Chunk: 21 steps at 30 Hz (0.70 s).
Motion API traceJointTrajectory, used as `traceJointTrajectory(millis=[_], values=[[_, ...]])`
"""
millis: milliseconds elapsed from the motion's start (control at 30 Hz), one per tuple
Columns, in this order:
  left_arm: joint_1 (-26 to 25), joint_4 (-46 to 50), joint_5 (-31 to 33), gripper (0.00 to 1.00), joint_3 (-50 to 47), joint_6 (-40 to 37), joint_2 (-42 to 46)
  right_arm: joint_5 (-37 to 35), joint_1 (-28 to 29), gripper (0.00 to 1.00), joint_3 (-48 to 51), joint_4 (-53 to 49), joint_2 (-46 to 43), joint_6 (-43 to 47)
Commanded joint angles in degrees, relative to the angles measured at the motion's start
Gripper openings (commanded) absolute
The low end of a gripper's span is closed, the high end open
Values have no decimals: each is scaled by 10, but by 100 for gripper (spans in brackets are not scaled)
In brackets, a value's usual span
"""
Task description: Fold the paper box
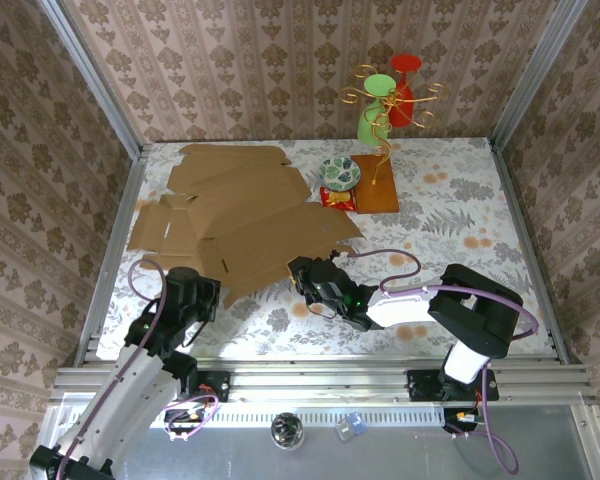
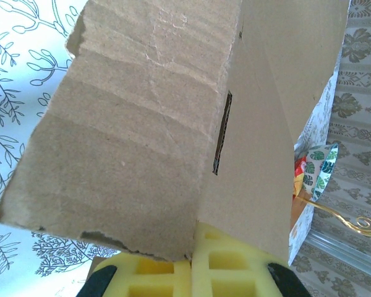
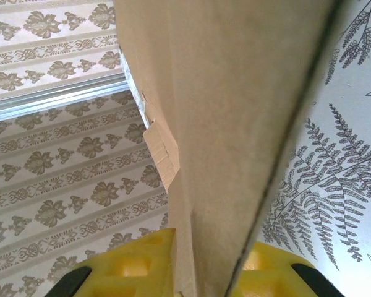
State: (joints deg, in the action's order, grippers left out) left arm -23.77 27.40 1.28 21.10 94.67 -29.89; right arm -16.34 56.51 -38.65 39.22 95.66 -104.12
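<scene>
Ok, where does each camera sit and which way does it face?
Top: above and behind the arms, looking down on the table; both arms, left claw and right claw at the cardboard.
Left wrist: on the left arm, looking past its yellow claw at the cardboard it pinches.
Right wrist: on the right arm, likewise, cardboard between its claw.
Shared: both wrists see cardboard and wallpaper.

left claw: clamped | right claw: closing | both arms extended low

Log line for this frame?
left end effector: shut on paper box flap | right end effector: astride its edge, grip unclear | fold: not yet done
</scene>
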Motion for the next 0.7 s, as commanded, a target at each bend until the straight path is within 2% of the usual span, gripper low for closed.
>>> traceJointTrajectory(millis=[0,100,133,233,267,467,667], values=[[7,6,-24,0,19,-16,4,-34,-2,15,-19,18,13,11],[9,5,-25,0,22,-23,3,-37,-2,8,-23,14,9,12],[10,5,-26,0,27,-30,2,-38,-3,0,-28,11,6,18],[13,27,-24,38,66,-71,-14,-36,-10,0,-55,-28,-17,43],[12,36,-23,44,88,-96,-24,-36,-14,0,-68,-46,-26,54],[7,99,25,57,256,-237,-81,-33,-36,0,-167,-124,-62,91],[5,146,73,65,374,-311,-93,-25,-55,0,-282,-161,-53,110]])
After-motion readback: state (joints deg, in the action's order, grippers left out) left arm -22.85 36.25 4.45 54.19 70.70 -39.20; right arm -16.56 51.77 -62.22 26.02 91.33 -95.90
